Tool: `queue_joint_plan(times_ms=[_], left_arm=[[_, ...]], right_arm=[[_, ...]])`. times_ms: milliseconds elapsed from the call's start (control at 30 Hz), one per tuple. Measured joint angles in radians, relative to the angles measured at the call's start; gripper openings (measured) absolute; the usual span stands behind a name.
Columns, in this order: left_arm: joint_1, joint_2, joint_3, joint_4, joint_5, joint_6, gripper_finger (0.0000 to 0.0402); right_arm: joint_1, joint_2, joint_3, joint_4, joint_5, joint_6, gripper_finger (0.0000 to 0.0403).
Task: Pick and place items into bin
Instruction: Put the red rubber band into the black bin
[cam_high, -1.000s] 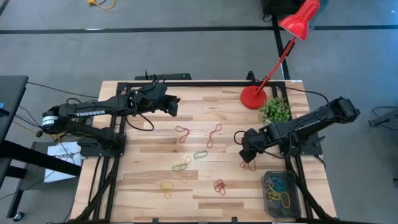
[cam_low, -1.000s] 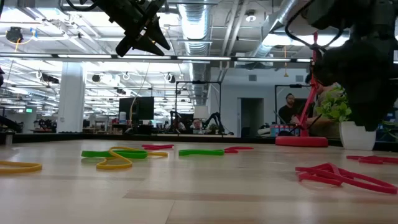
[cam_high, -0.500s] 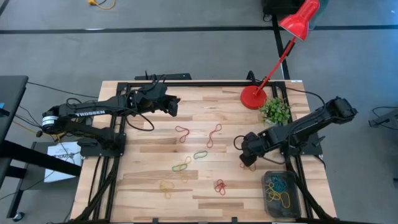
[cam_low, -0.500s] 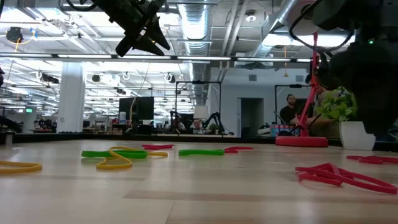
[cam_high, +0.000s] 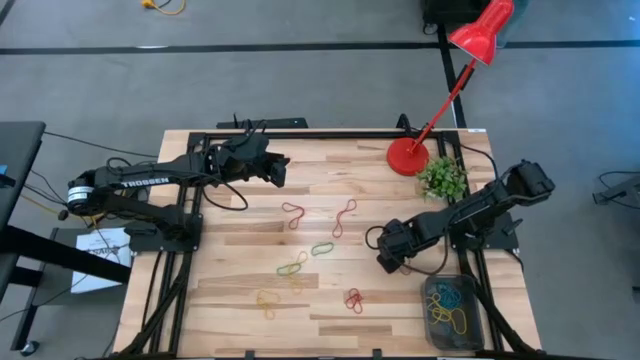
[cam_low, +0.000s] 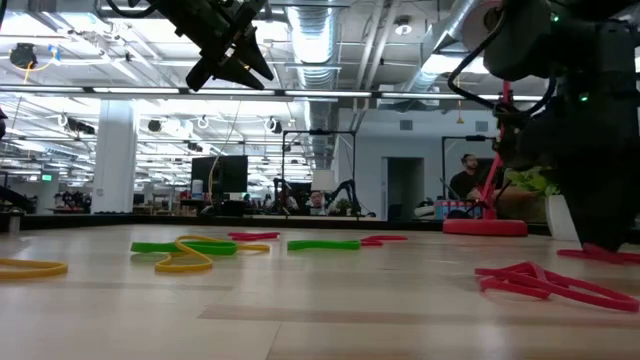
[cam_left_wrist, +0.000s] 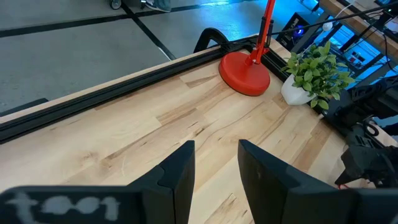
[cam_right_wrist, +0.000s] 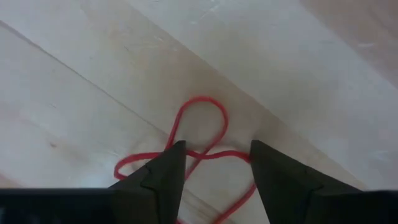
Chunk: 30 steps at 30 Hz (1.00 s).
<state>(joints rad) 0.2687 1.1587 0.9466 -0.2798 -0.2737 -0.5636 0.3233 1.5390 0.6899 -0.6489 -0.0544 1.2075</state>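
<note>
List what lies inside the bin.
The bin holds a tangle of loops, blue and yellow showing, some orange. What lies beneath the tangle is covered.

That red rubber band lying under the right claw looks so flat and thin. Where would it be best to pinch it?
Probably at the crossing of the red band, where its strands overlap and twist into a slightly thicker bunch. It lies flat on the table, so coming straight down from above seems best. The right gripper is open with one finger on each side of that crossing. The left gripper waits raised near the table's back.
</note>
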Motion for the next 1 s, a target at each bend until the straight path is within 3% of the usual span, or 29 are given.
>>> queue_joint_plan(times_ms=[233, 467, 567, 700, 1000], left_arm=[[0.0, 0.0, 0.0, 0.0, 0.0, 0.0, 0.0112], [0.0, 0.0, 0.0, 0.0, 0.0, 0.001, 0.0112], [0.0, 0.0, 0.0, 0.0, 0.0, 0.004, 0.0112], [0.0, 0.0, 0.0, -0.001, 0.0, 0.004, 0.0112], [0.0, 0.0, 0.0, -0.001, 0.0, 0.005, 0.0112]], right_arm=[[0.015, 0.0, 0.008, -0.027, 0.008, -0.004, 0.0137], [0.017, -0.001, 0.054, 0.021, 0.001, -0.004, 0.0042], [0.016, -0.008, 0.055, 0.111, -0.059, -0.004, 0.0007], [0.015, -0.034, 0.063, 0.187, -0.131, -0.011, 0.0013], [0.039, -0.083, 0.152, 0.014, -0.315, -0.003, 0.0005]])
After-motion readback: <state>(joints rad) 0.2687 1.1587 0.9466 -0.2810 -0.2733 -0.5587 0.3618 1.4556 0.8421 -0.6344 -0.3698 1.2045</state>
